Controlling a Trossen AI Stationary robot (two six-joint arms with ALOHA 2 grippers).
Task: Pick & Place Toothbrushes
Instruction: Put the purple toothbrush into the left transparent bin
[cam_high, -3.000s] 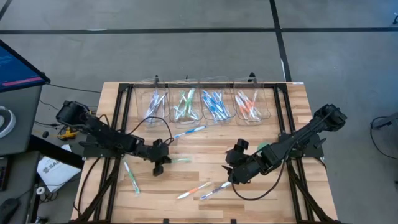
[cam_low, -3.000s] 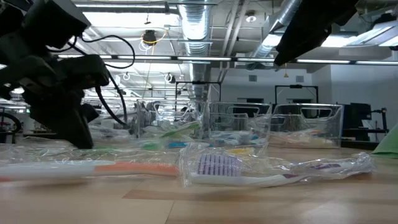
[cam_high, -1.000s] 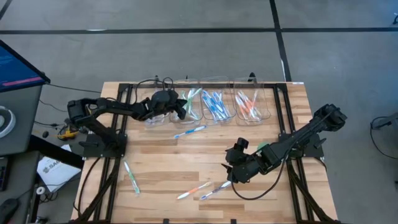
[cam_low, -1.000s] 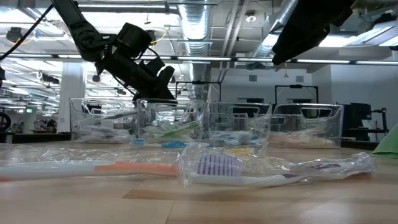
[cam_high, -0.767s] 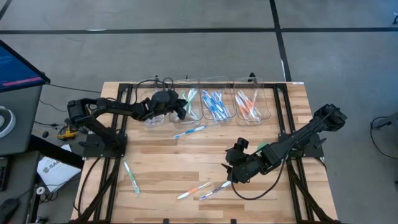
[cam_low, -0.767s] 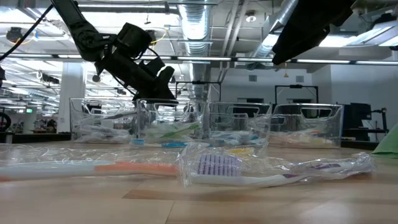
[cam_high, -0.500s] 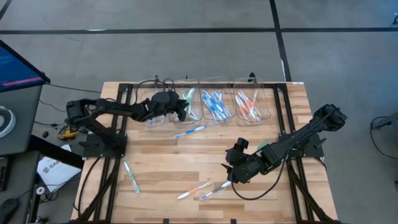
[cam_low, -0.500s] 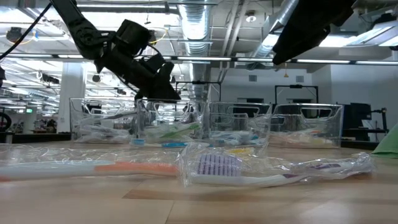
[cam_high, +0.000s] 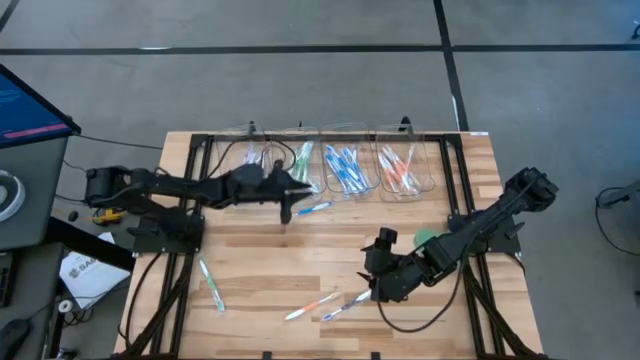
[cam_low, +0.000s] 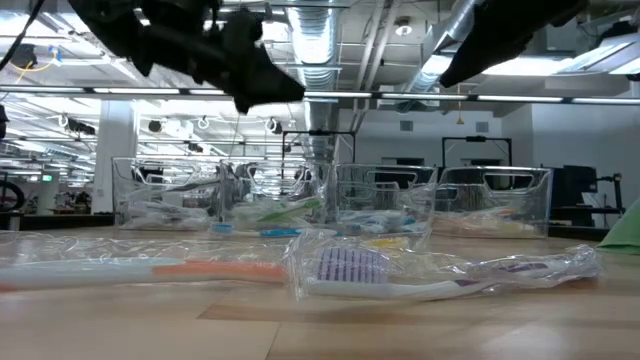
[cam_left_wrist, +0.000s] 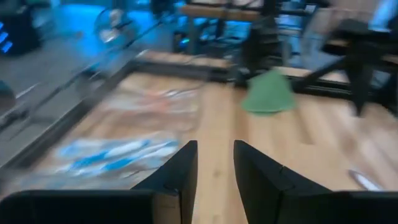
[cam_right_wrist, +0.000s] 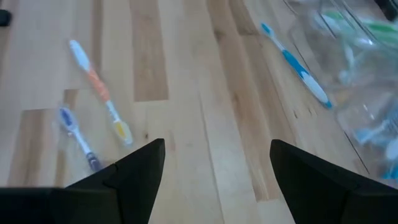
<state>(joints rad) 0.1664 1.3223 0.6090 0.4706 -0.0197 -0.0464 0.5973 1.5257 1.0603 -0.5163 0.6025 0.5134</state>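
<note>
Four loose toothbrushes (cam_high: 312, 305) lie on the table (cam_high: 330, 255). Right gripper (cam_high: 378, 290) hangs spread above two of them, probably lining up a grab; left gripper (cam_high: 287, 212), slightly parted and empty, sits by the bins (cam_high: 345, 170).

**Inspector:** Surface?

**Assistant:** Wooden plank table (cam_high: 330, 245), black framing along both side edges.

**Inspector:** Far edge?

**Assistant:** 4 clear bins (cam_high: 335, 170) in a row, each holding toothbrushes.

**Inspector:** Loose items on the wood?

**Assistant:** 4 toothbrushes. Blue toothbrush (cam_high: 312, 209) just near of the bins. Green toothbrush (cam_high: 211, 285) near the left edge. Orange toothbrush (cam_high: 312, 305) and purple toothbrush (cam_high: 342, 306) side by side toward the near edge. A green cloth (cam_high: 425, 238) lies right of centre.
</note>
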